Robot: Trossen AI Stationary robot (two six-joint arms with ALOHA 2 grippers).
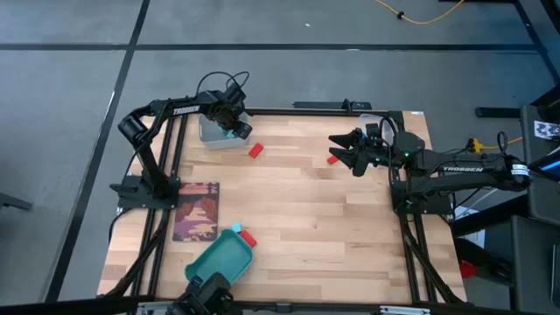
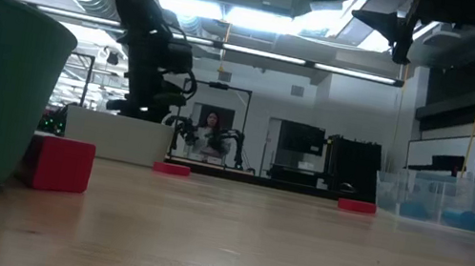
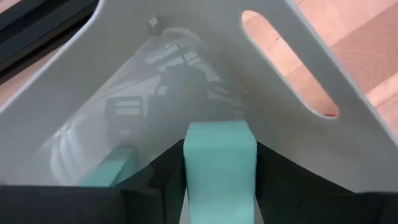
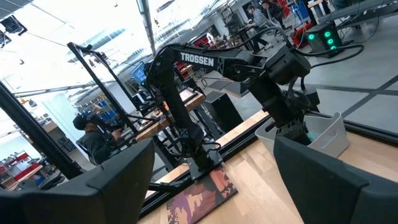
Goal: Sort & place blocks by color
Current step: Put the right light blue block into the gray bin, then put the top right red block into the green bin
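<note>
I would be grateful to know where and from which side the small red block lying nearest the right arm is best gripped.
Grip the small red block across its two short flat sides, coming straight down from above. It lies flat and alone on the wooden table, so its top is clear, and the open right end effector hangs well above it.

I had the left gripper dipped at the far left, jaws set around something between them. My right gripper hovered far right, jaws spread wide.
</note>
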